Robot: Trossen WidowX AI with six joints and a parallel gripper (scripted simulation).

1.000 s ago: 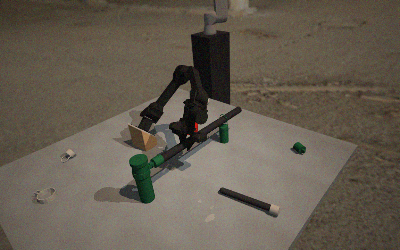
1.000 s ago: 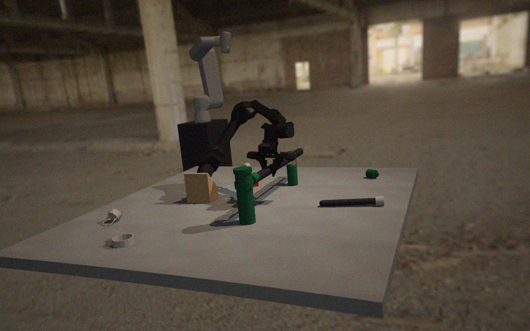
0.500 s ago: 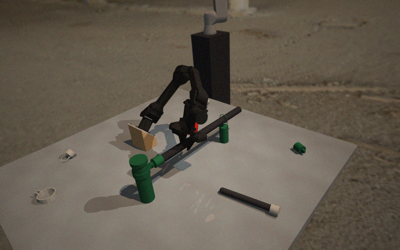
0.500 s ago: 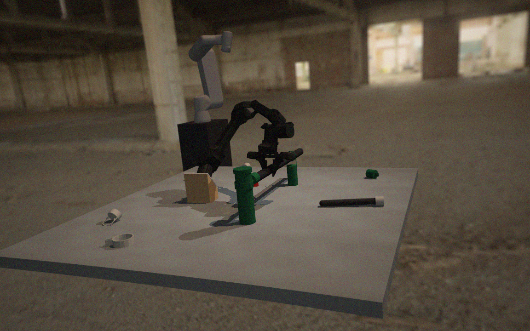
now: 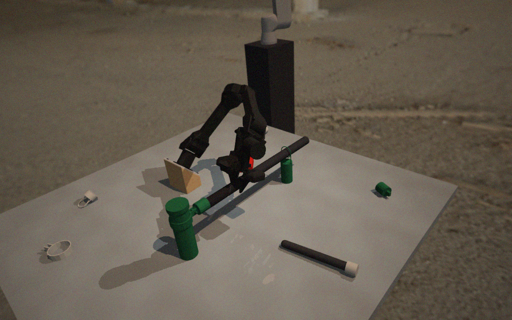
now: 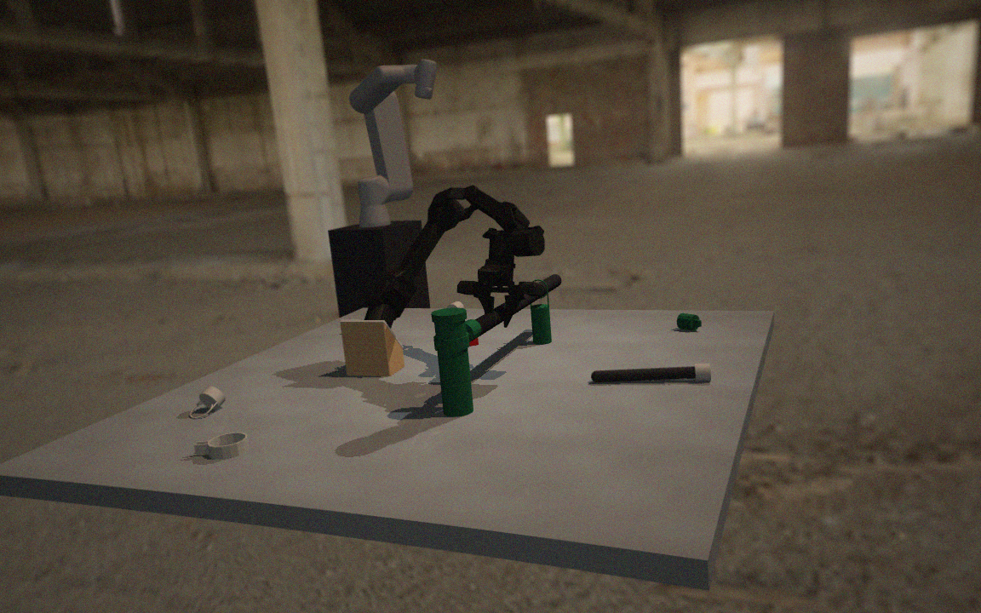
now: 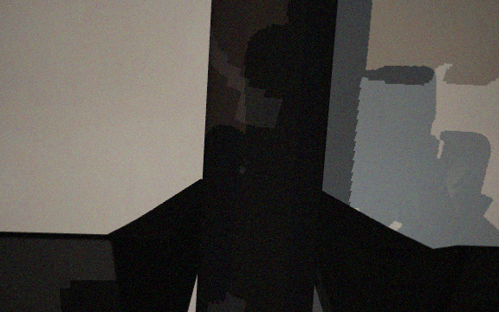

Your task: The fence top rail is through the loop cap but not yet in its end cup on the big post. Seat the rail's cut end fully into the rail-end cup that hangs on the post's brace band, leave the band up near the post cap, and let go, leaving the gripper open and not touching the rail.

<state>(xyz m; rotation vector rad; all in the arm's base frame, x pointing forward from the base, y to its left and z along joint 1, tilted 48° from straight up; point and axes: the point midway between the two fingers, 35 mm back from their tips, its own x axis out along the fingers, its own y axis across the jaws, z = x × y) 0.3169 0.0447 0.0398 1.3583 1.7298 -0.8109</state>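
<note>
The dark top rail [image 5: 275,160] [image 7: 271,152] runs through the loop cap [image 5: 286,162] on the small green post [image 5: 286,174] [image 6: 541,329]. Its near end is inside the mouth of the green rail-end cup [image 5: 201,205] [image 6: 473,329]; how deep is hidden. The cup hangs on the brace band [image 5: 181,224] [image 6: 451,341], which sits high on the big post [image 5: 186,243] [image 6: 455,385], just under the post cap [image 5: 177,204] [image 6: 448,313]. My gripper [image 5: 240,183] [image 6: 498,313] [image 7: 254,192] is shut on the rail between cup and loop, pointing down.
A wooden wedge [image 5: 185,179] [image 6: 372,349] stands by the arm's base. A short dark rod [image 5: 313,254] [image 6: 643,374], a loose green cup [image 5: 383,189] [image 6: 688,322], a white band [image 5: 58,248] [image 6: 227,446] and a white loop cap [image 5: 90,195] [image 6: 211,396] lie around. A red item [image 5: 251,162] is behind the rail.
</note>
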